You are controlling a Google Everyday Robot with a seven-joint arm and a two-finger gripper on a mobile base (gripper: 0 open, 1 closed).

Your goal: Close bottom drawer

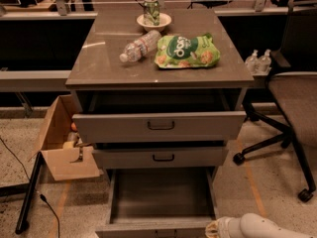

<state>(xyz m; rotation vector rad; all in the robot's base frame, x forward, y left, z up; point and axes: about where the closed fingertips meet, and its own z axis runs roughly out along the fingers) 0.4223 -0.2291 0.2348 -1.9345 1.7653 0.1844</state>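
Observation:
The bottom drawer is the lowest of three grey-brown drawers and is pulled far out, showing a long, plain, empty grey tray. Its flat front lies at the bottom edge of the view, and its handle is cut off there. My gripper, at the end of a white arm, sits at the bottom right, right by the right end of that drawer front. The middle drawer and the tall top drawer stand slightly open above it.
On the cabinet top lie a water bottle, a green chip bag and a can in a bowl. An open cardboard box stands on the floor at the left, and an office chair at the right.

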